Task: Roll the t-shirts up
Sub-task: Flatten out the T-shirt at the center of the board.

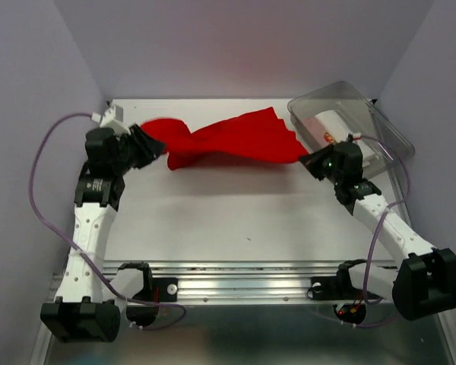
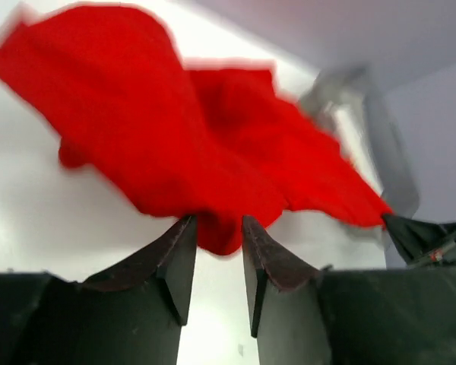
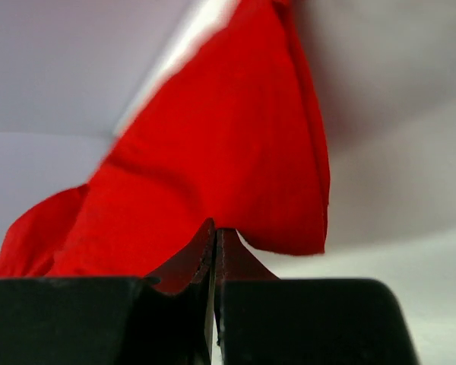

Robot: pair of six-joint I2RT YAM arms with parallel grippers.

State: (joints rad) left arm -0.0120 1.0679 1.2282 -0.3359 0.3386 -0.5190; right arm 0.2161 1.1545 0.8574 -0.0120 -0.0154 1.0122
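Pale lilac walls close round a white table [image 1: 213,220], and the red t-shirt [image 1: 235,141] is slung across its far half, lifted clear of the surface for much of its length as far as I can judge. On the left, the left gripper [image 2: 218,222] has its jaws apart, a low fold of the cloth drooping right at their tips but not pinched; on the right, the right gripper [image 3: 214,228] has its jaws pressed together on an edge of the shirt.

I'd call the cloth light, soft and utterly limp; it will sag, bunch and twist wherever nothing supports it, though a firm pinch should keep it. The sensible places to take hold look like the hem corners or the shoulders, one on each side, so it can be pulled flat before any rolling.

As for looks, it is plain bright red, with no print that I can see; bunched and narrow toward the left, twisted in the middle, fanning wider toward the right. Further right, at the back corner, a clear bin [image 1: 391,141] holds a white roll [image 1: 330,122].
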